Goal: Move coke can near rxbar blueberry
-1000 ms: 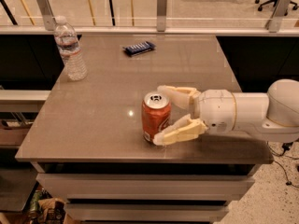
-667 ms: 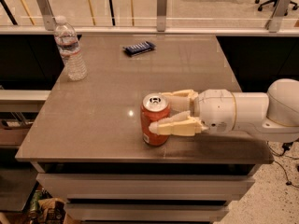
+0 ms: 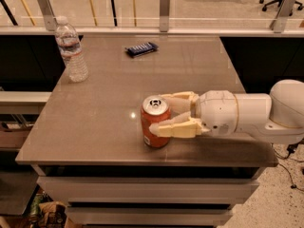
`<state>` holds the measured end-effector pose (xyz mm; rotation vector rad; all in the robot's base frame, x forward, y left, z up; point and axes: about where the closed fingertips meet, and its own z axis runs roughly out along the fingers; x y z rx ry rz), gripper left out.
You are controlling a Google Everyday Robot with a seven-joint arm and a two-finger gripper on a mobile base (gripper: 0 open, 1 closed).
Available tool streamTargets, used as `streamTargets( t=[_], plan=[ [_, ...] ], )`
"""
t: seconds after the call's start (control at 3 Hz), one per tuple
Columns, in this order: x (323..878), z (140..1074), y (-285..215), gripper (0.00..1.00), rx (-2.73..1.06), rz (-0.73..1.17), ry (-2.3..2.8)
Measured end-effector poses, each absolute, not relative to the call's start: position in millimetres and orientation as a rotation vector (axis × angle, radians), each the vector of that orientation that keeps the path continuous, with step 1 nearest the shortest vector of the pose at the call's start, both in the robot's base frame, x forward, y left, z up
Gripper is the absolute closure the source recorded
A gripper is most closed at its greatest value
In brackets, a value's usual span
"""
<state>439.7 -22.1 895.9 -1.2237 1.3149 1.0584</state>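
The coke can (image 3: 153,123) stands upright near the front edge of the grey-brown table (image 3: 104,113), orange-red with a silver top. My gripper (image 3: 164,114) reaches in from the right and is shut on the can, one cream finger (image 3: 178,128) across its front and the other (image 3: 178,99) behind it. The rxbar blueberry (image 3: 141,48), a flat dark blue bar, lies at the back middle of the table, well away from the can.
A clear plastic water bottle (image 3: 71,50) stands at the back left of the table. A railing with metal posts (image 3: 164,4) runs behind the table. Drawer fronts (image 3: 142,189) sit under the table's front edge.
The front finger has swung in from the open position and closed against the can. The can and arm stay in the same place.
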Motion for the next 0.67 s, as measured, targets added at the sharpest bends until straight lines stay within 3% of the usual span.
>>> streamTargets(
  t=[0.33,0.67],
  plan=[
    [439.0,896.7,-20.3,1.0,-1.228,1.059,1.313],
    [439.0,896.7,-20.2,1.0,-1.228,1.059,1.312]
  ],
)
